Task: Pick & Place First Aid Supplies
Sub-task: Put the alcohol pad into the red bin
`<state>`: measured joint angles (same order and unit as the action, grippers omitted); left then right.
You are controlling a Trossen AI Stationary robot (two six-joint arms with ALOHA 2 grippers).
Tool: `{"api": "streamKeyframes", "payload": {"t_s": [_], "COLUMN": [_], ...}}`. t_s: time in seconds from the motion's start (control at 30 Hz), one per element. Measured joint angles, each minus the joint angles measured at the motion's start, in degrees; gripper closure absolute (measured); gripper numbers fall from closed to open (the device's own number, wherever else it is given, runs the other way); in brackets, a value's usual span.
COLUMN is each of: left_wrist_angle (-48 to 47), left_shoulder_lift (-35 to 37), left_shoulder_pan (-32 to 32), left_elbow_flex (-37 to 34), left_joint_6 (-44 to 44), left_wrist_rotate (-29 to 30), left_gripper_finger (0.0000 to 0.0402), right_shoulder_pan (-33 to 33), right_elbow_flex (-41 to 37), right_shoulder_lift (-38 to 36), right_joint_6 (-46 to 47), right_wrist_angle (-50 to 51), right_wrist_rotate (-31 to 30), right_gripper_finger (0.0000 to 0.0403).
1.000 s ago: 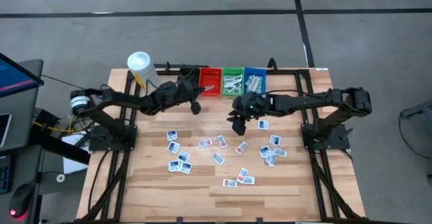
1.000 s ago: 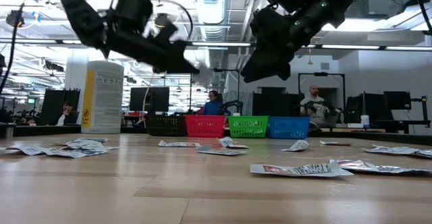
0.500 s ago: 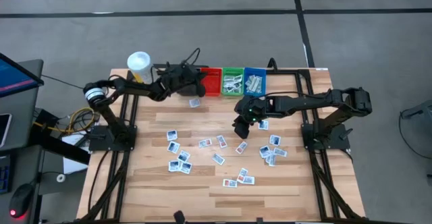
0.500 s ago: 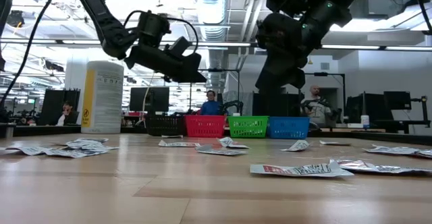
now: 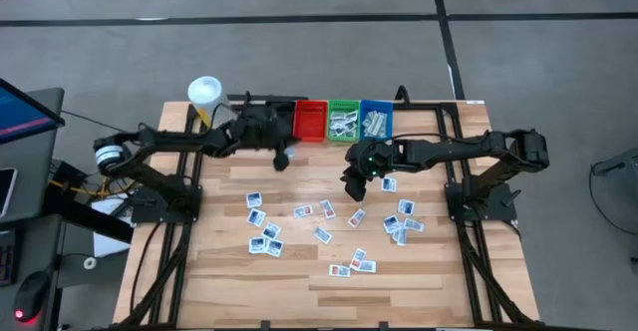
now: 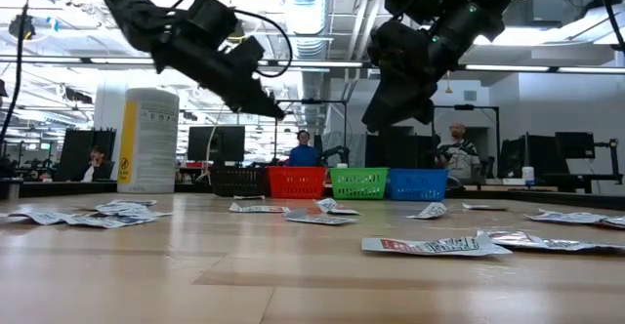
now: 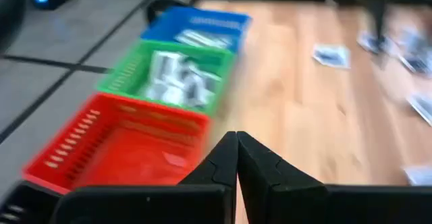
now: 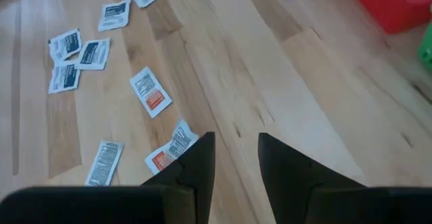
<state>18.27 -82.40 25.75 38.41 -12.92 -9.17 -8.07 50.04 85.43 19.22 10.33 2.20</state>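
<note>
Several first aid packets (image 5: 321, 234) lie flat and scattered on the wooden table (image 5: 229, 281); more fill the green bin (image 5: 344, 120) and blue bin (image 5: 376, 120). My left gripper (image 5: 282, 159) hangs shut and empty above the table, just near of the red bin (image 5: 310, 120); its fingertips (image 7: 234, 146) meet. My right gripper (image 5: 354, 183) hovers open above the table's middle, nothing between its fingers (image 8: 200, 158). A white and orange packet (image 8: 169, 151) lies on the table below them.
A white-capped yellow bottle (image 5: 206, 97) stands at the far left corner. A black bin (image 6: 239, 181) sits left of the red one. The red bin (image 7: 128, 146) is empty. Bare wood runs along the near edge.
My left gripper swung up toward the red bin, then came back toward the near side, ending about where it began and pointing more steeply down. Half a second ago a packet showed on the table before the red bin.
</note>
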Motion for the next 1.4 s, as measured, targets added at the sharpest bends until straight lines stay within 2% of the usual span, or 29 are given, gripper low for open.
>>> {"api": "streamKeyframes", "payload": {"t_s": [0.17, 0.33, 0.53, 0.63, 0.9, 1.4], "left_wrist_angle": [-0.3, 0.2, 4.4, 6.7, 11.4, 14.0], "left_shoulder_lift": [3.8, 4.1, 1.3, -1.6, -8.3, -8.4], "left_shoulder_pan": [-2.7, -4.5, -6.8, -7.4, -9.0, -9.0], "left_elbow_flex": [-7.8, -13.1, -15.8, -15.8, -15.8, -15.8], "left_joint_6": [-0.4, 0.2, 0.3, 0.1, -1.0, -1.6], "left_wrist_rotate": [-0.2, 0.8, 11.7, 14.1, 24.2, 24.2], "left_gripper_finger": [0.0393, 0.0382, 0.0342, 0.0328, 0.0331, 0.0342], "right_shoulder_pan": [0.0, 0.1, 0.2, 0.2, 1.6, 3.2], "right_elbow_flex": [0.0, 0.0, 0.0, 0.0, 0.0, 0.0], "right_shoulder_lift": [0.0, 0.0, 0.0, 0.0, 0.0, 0.0], "right_joint_6": [-2.5, -4.2, -4.7, -4.7, -4.3, -1.6], "right_wrist_angle": [-0.1, 0.1, 1.2, 1.5, 2.0, 2.8], "right_wrist_rotate": [-0.8, -0.8, -0.8, -0.7, -0.7, -0.7], "right_gripper_finger": [0.0296, 0.0296, 0.0296, 0.0296, 0.0296, 0.0296]}}
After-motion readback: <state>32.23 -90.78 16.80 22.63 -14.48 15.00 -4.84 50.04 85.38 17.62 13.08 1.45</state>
